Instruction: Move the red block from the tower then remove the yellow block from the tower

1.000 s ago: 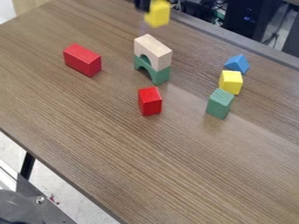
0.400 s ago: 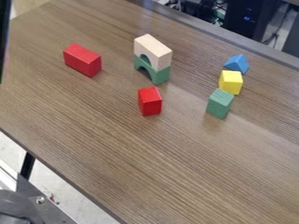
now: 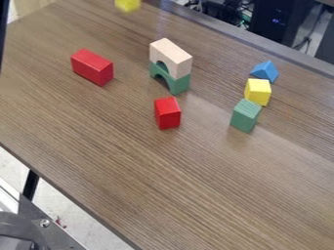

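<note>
Yellow Block at the Top Edge, Off the Tower

Cannot tell the state of the fingers, spread or pressed together, or any contact with the blurred yellow block (image 3: 128, 5) cut off by the top edge of the view. Well apart from the tower, at any rate: down to a pale wooden block (image 3: 175, 57) atop a green arch (image 3: 180, 85). Nearer the camera than the tower, on the table (image 3: 156, 180), a small red block (image 3: 168, 114). Off to the left, a larger red block (image 3: 92, 67). Over to the right, in a loose row, a blue triangular block (image 3: 265, 71), a second yellow block (image 3: 258, 92) and a green block (image 3: 246, 116).
</note>
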Available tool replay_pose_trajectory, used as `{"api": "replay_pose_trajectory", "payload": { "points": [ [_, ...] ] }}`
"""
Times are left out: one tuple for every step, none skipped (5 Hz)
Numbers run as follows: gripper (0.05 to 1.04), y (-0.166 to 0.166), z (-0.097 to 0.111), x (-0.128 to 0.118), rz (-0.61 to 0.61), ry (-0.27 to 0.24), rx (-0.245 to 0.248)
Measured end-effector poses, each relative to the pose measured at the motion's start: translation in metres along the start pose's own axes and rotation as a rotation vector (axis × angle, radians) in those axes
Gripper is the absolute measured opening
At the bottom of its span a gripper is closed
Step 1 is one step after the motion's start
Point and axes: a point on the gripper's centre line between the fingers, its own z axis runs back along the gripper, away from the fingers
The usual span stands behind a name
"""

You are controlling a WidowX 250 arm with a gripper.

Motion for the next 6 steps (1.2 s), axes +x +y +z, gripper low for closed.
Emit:
{"api": "replay_pose_trajectory", "payload": {
  "points": [
    [0.564, 0.004, -0.02, 0.0, -0.001, 0.003, 0.028],
    [0.564, 0.005, -0.022, 0.004, 0.005, 0.001, 0.02],
    [0.637, 0.009, -0.033, 0.011, 0.031, 0.004, 0.026],
    [0.942, 0.009, -0.032, 0.011, 0.054, 0.019, 0.02],
    [1.004, 0.011, -0.033, 0.009, 0.061, 0.027, 0.032],
    [1.001, 0.01, -0.021, 0.006, 0.06, 0.05, 0.027]
  ]
}}
